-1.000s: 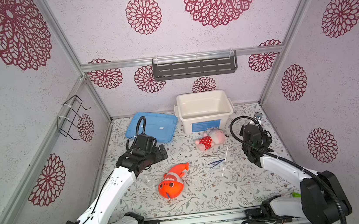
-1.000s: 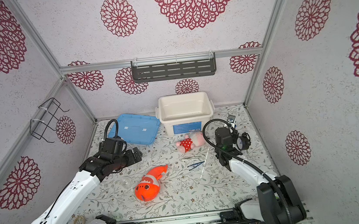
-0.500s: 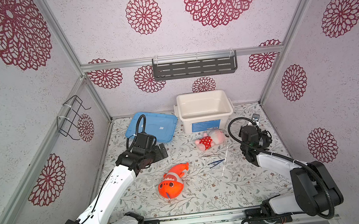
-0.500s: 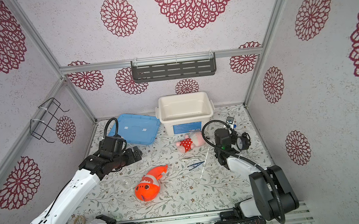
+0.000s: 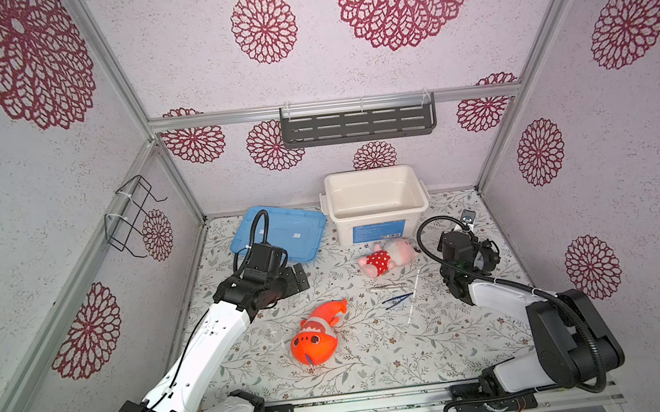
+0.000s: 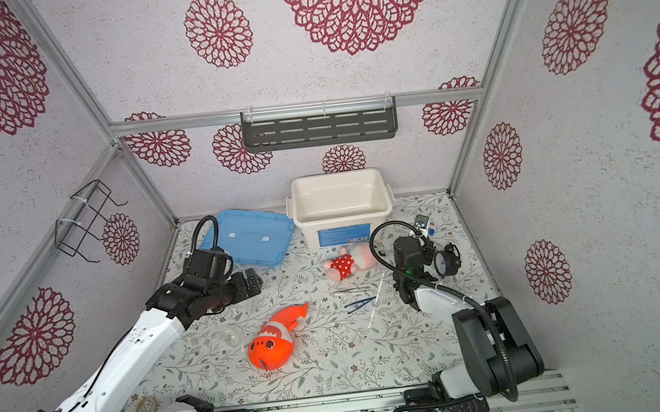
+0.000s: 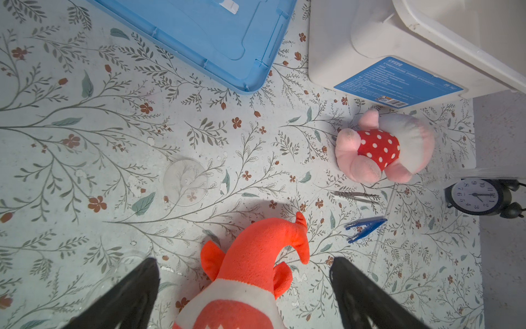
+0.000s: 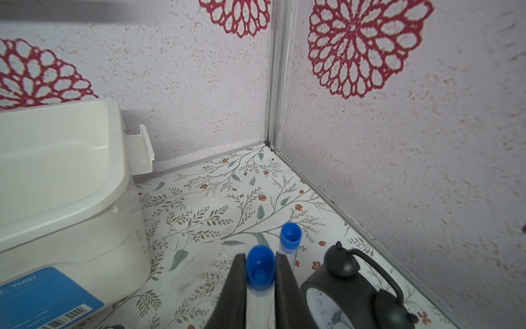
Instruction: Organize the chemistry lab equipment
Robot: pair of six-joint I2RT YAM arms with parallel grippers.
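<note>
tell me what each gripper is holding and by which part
right gripper holds a blue-capped tube, fingers pinching it at the cap end; left gripper is open, holding nothing

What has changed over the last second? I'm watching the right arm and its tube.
The right arm's elbow has swung inward and toward the back, nudging the right gripper slightly toward the white bin. It stays clamped on a blue-capped tube. Nothing was picked up or released. The left gripper stays open near the orange plush fish. The dark blue tweezers and pink plush doll have not moved.
</note>
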